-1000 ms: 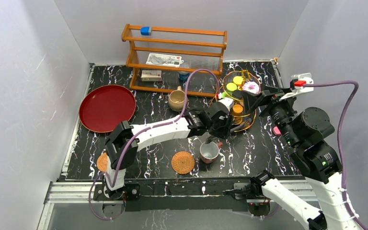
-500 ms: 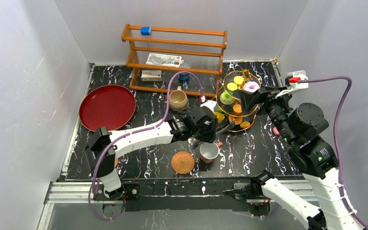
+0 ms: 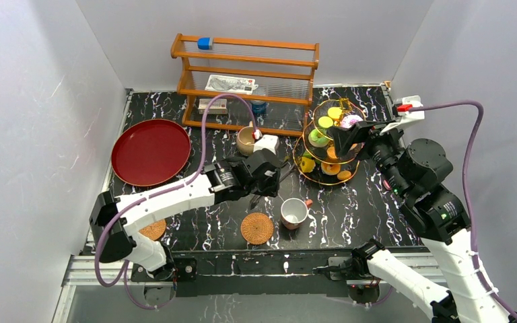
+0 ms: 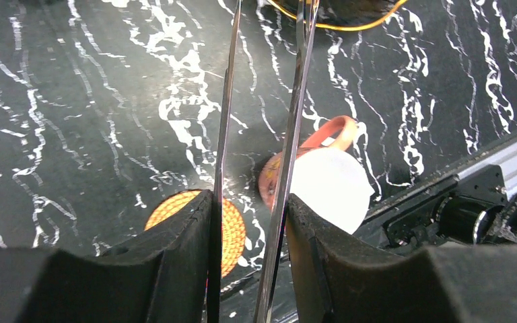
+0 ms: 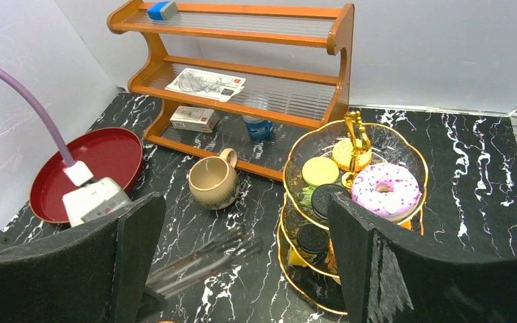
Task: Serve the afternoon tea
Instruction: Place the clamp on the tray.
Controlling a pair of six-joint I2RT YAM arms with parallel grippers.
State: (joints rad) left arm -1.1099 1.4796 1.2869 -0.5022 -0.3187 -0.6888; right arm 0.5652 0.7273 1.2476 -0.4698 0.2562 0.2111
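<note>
Left claw (image 4: 249, 208) is pinching a pair of thin metal tongs (image 4: 227, 101), whose blades run out forward between its pads; their tips pass out of the wrist view, so I cannot tell whether they carry anything. Right claw (image 5: 242, 222) is spread wide and empty, hovering just beside the stand. On the black marbled table (image 3: 377, 208), the wooden rack (image 3: 246, 84) lines the far edge and the red tray (image 3: 150, 151) lies by the left edge. The gold-rimmed tiered stand (image 5: 384, 145) sits toward the far right corner, loaded with pastries, a pink donut (image 5: 382, 190) on its top tier. The tan mug (image 3: 247, 140) stands in front of the rack. The white red-handled cup (image 3: 294, 212) stands near the near edge, just beside one woven coaster (image 3: 257, 228) and not on it; the second coaster (image 3: 153, 229) lies at the near left. The tongs look meant for the pastries, I judge. Done well, that means a steady squeeze, tips brought in level over a tier's rim, clear of the gold centre handle and the right arm.
</note>
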